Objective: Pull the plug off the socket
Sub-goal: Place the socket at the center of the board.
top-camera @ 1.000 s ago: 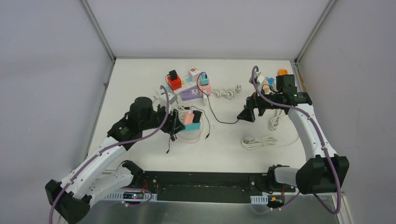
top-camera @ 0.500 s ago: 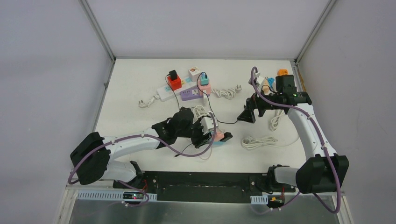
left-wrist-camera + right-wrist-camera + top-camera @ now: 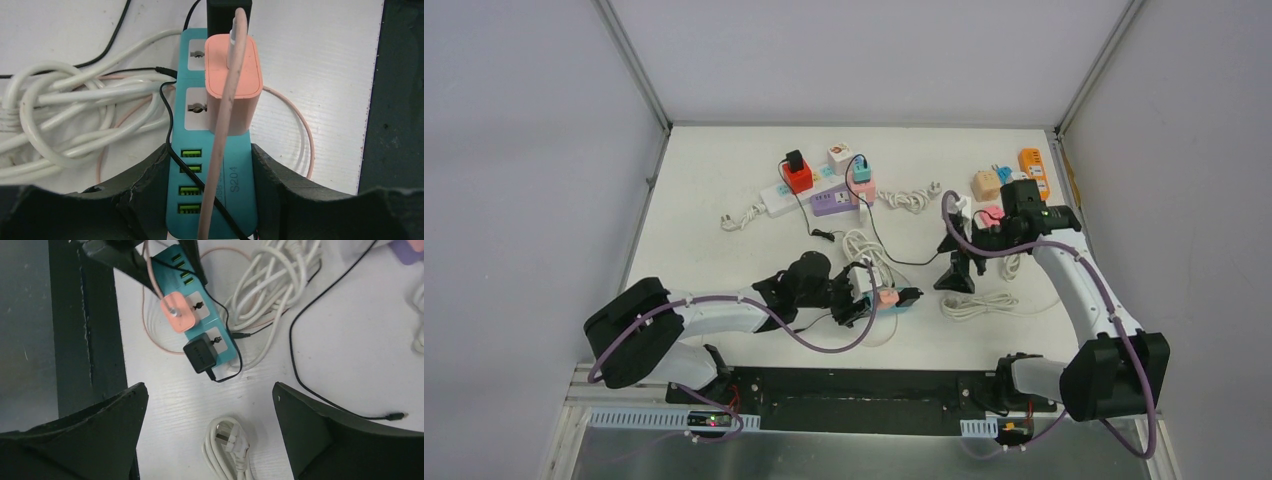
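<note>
No plug is out yet: the pink plug (image 3: 232, 85) and black plug (image 3: 200, 353) sit in the teal power strip (image 3: 240, 175), near the tabletop's (image 3: 724, 190) front edge. The left claw (image 3: 210, 161) clamps the strip; the right claw (image 3: 208, 390) hangs wide above.

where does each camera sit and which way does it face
top external: fixed above and behind the arms, looking down on the white table; both whole arms show.
left wrist: on the left arm, facing along the teal power strip that the left gripper clamps; black fingers show.
right wrist: on the right arm, looking down between the fingers of the open right gripper.
shared: all see the strip's salmon-pink square charger and black adapter.
</note>
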You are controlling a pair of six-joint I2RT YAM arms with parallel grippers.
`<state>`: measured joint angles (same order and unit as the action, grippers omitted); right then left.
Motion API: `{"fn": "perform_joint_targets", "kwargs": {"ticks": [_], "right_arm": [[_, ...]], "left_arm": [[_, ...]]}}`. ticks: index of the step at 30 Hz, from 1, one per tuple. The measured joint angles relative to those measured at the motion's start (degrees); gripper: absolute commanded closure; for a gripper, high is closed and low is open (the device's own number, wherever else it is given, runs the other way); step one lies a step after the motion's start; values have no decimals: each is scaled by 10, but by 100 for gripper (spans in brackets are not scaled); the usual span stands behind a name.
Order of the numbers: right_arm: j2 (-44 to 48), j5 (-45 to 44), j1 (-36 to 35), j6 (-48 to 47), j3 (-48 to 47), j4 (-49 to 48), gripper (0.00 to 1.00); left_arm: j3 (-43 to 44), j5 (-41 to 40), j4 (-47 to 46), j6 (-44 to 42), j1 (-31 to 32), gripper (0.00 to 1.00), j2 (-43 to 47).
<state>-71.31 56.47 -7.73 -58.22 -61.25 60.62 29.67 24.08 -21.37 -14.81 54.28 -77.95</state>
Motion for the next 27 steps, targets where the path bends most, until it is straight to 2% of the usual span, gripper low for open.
{"fn": "perform_joint_targets", "kwargs": {"ticks": [9, 11, 13, 19, 27], "right_arm": [[-1, -3, -59, -224, 32, 63, 0], [0, -10, -79, -244, 50, 52, 0], [3, -25, -102, -247, 69, 30, 0], [-2, -80, -178, -213, 93, -53, 3], [-43, -136, -244, -162, 93, -125, 6]], "left_arm": [[-96, -10, -122, 64, 0, 46, -13], [-112, -13, -169, 78, 0, 29, -24], [-123, -15, -201, 89, 0, 19, -38], [-167, -18, -285, 97, 0, 15, -57], [-194, -24, -278, 68, 0, 15, 26]]}}
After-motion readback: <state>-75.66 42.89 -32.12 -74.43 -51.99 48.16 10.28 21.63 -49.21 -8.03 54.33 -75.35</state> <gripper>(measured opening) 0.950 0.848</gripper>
